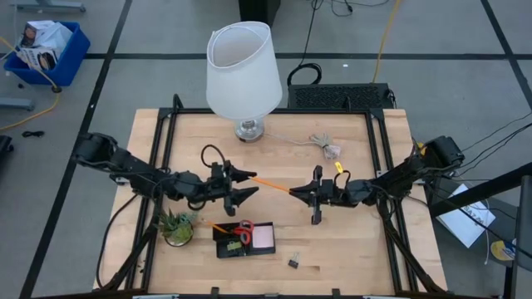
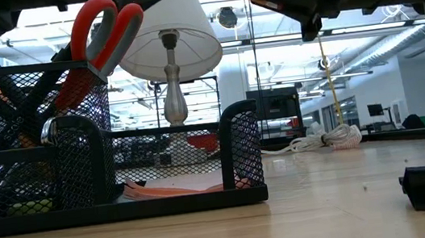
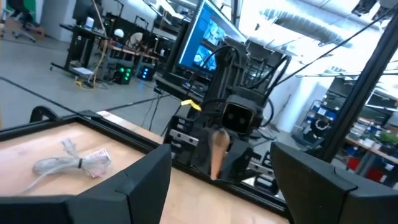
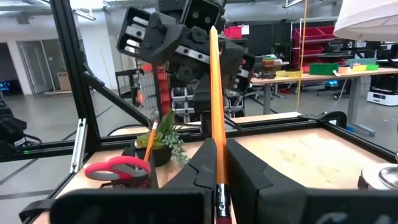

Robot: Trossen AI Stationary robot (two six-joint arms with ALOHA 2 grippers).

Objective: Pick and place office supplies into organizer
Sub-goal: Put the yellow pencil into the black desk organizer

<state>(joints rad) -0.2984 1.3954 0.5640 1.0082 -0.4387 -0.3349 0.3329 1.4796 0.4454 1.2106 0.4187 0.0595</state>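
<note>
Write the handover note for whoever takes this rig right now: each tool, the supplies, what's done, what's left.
Right tool: shut on the orange pencil, held above mid-table with its tip pointing at the left tool.
Left tool: open, facing the pencil tip, holding nothing; looks like a handoff is being set up.
Organizer: at the front of the table beside the potted plant.
Done: red-handled scissors, the pink sticky-note pad and another pencil are in the organizer.
Left: the orange pencil, plus the black binder clip lying on the table to the right of the organizer.
</note>
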